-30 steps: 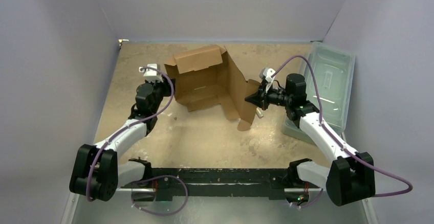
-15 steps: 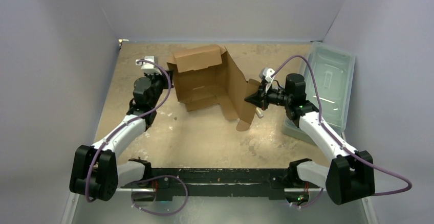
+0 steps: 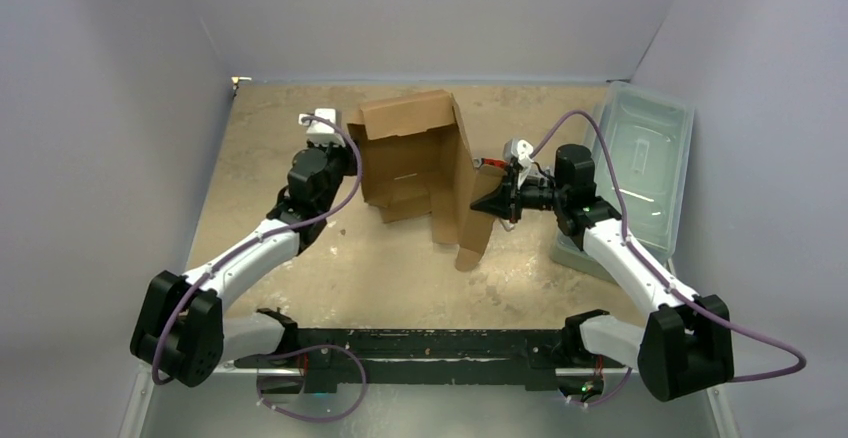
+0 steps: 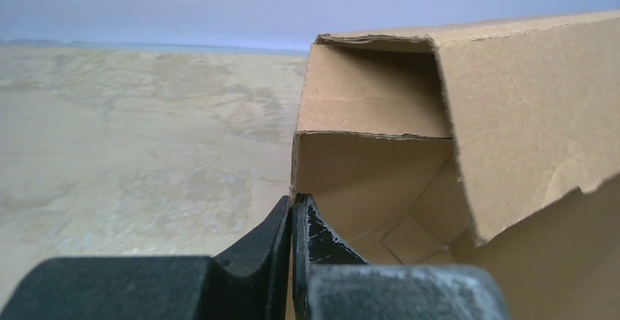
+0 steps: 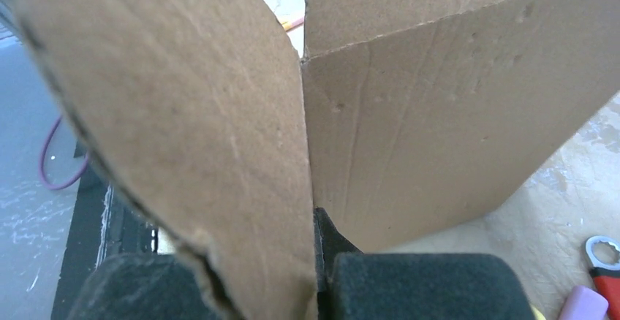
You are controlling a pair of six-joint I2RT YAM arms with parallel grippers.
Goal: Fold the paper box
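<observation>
Paper box point(image 3: 410, 153) nudged right, flap held in right hand point(image 3: 495, 203)

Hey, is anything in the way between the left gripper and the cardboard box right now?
Nothing visible stands between them: the left gripper is shut on the edge of the box wall, touching it directly.

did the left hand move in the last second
Yes. In the top view the left hand has shifted right, toward the bin, and slightly up the picture. It is now shut on the box.
</observation>
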